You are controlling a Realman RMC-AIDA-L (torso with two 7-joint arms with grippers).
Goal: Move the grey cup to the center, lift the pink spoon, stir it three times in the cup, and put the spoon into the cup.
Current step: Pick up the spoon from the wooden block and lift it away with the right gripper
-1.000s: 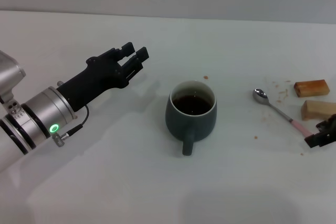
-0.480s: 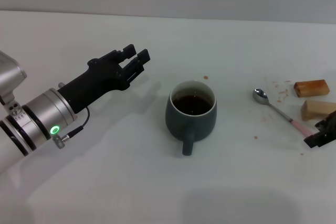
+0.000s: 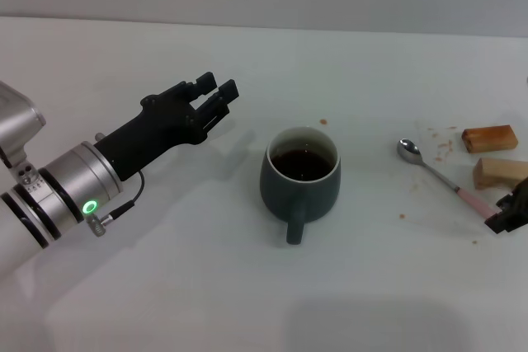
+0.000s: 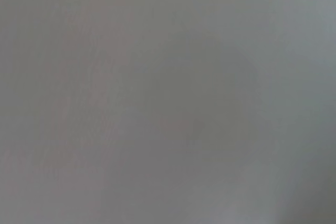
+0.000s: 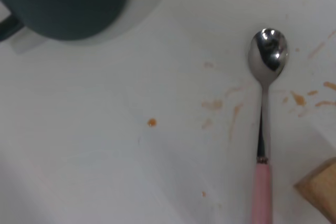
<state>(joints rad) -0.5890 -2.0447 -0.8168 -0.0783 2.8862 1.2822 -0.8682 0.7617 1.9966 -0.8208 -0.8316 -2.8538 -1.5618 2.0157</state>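
Note:
The grey cup (image 3: 302, 179) stands near the middle of the table with dark liquid inside and its handle pointing to the front; its side also shows in the right wrist view (image 5: 63, 1). My left gripper (image 3: 216, 90) hovers left of the cup, open and empty, apart from it. The pink spoon (image 3: 437, 175) lies flat on the table to the right of the cup, bowl toward the back; it also shows in the right wrist view (image 5: 262, 129). My right gripper (image 3: 509, 213) is at the right edge, just beyond the tip of the spoon's pink handle.
Two tan wooden blocks (image 3: 489, 138) (image 3: 499, 172) lie right of the spoon, close to its handle; one block's corner (image 5: 321, 192) shows in the right wrist view. Small brown stains (image 5: 215, 104) dot the table around the spoon. The left wrist view shows only blank grey.
My right gripper has come down slightly, still at the right edge of the head view. My left gripper has drifted slightly right. Cup and spoon have not moved.

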